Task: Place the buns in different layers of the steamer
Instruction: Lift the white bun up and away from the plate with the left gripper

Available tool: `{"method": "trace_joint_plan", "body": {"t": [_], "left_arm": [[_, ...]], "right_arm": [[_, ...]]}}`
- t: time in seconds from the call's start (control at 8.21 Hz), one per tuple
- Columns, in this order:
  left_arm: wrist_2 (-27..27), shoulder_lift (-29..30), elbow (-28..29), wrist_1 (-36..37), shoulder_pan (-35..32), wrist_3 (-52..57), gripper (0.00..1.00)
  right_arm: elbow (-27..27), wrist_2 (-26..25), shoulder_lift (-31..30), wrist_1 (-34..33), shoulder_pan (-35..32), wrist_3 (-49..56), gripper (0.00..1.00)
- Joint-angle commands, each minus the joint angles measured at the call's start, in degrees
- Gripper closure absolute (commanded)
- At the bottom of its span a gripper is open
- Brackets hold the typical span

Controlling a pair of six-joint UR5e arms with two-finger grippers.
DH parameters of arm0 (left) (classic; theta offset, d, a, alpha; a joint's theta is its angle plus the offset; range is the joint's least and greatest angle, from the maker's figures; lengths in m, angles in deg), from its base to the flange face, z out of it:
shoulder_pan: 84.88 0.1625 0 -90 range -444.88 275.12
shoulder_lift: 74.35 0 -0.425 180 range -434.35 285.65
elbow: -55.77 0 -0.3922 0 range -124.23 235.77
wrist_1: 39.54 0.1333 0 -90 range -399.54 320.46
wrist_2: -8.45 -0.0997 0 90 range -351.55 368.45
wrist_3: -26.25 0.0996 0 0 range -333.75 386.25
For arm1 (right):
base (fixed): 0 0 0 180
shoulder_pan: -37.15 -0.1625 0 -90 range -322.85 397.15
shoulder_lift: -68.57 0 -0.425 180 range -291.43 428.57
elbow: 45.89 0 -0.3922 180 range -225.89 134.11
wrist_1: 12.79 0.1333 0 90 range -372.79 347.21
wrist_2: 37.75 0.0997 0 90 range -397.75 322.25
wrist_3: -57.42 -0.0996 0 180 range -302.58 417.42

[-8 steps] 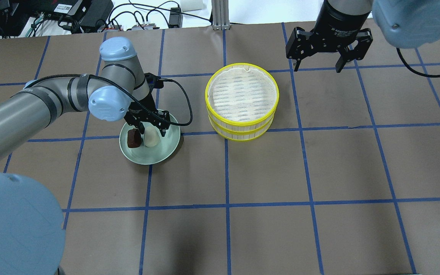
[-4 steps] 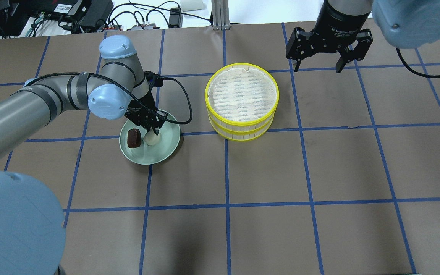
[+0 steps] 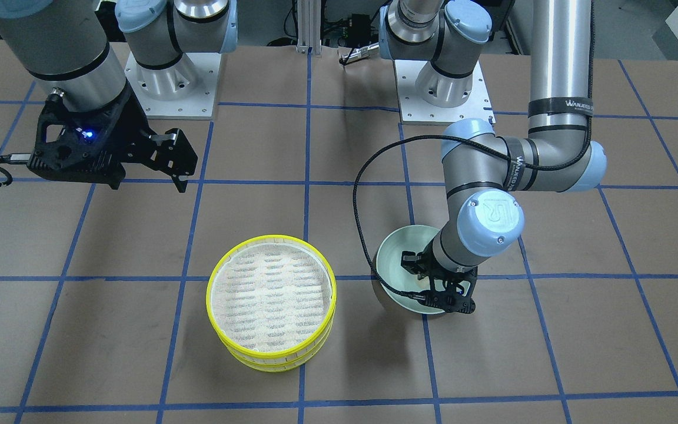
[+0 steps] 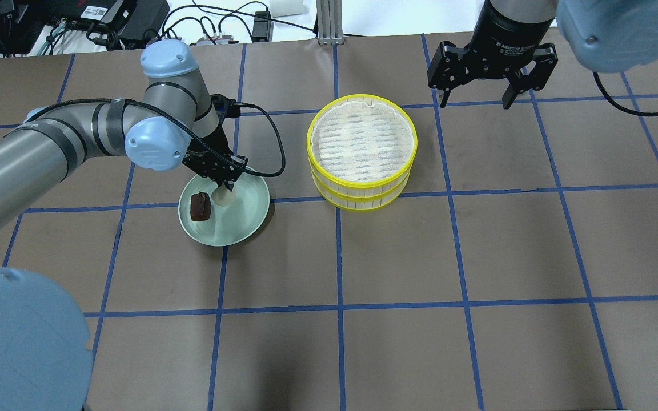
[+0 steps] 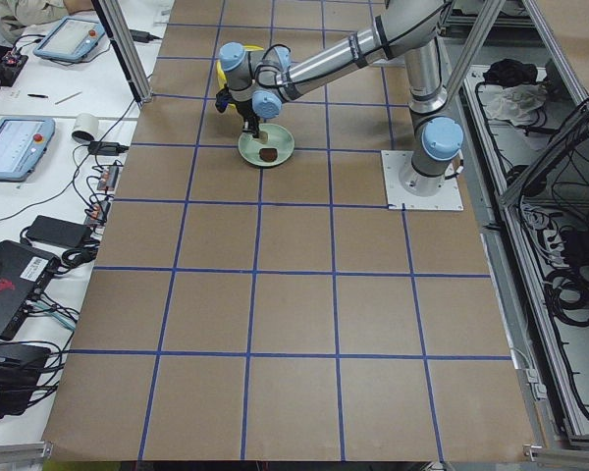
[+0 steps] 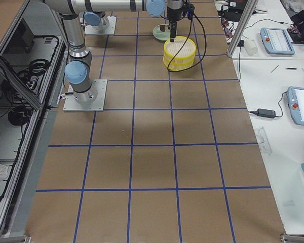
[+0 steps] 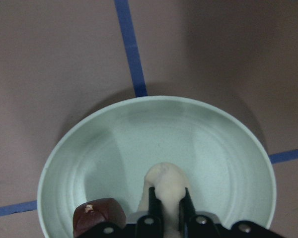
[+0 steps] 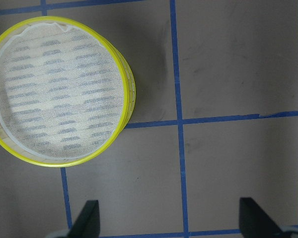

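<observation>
The left gripper [image 4: 223, 185] stands over the far side of the light green plate [image 4: 249, 212], its fingers clenched on the cream bun [image 7: 165, 181]; the dark bun [image 4: 199, 206] lies on the plate just beside it, nearer the plate's left rim. Only the left wrist view shows the grasp plainly; whether the cream bun touches the plate floor I cannot tell. In the front-facing view the arm's joint hides both buns. A strip of brown table [image 4: 295, 251] separates the plate from the steamer [image 4: 363, 184] — two yellow-rimmed trays stacked, the lower floor hidden. Far right, the right gripper [image 4: 473, 104] hangs beyond the steamer, fingers spread wide — their tips show at the bottom of its wrist view.
</observation>
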Motion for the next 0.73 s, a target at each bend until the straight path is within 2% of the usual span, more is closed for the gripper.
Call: {"method": "trace_joint_plan", "body": {"t": [0.0,0.61], "left_arm": [[-0.10,-2.81,4.92,-6.88,0.13,-4.33,1.00],[-0.62,-11.68,9.75,-17.07,0.22,-6.99,1.00]], "right_arm": [[0.00,0.00,0.04,0.00,0.00,0.00,0.00],[0.00,-0.09,0.04,-0.09,0.00,0.09,0.00]]}}
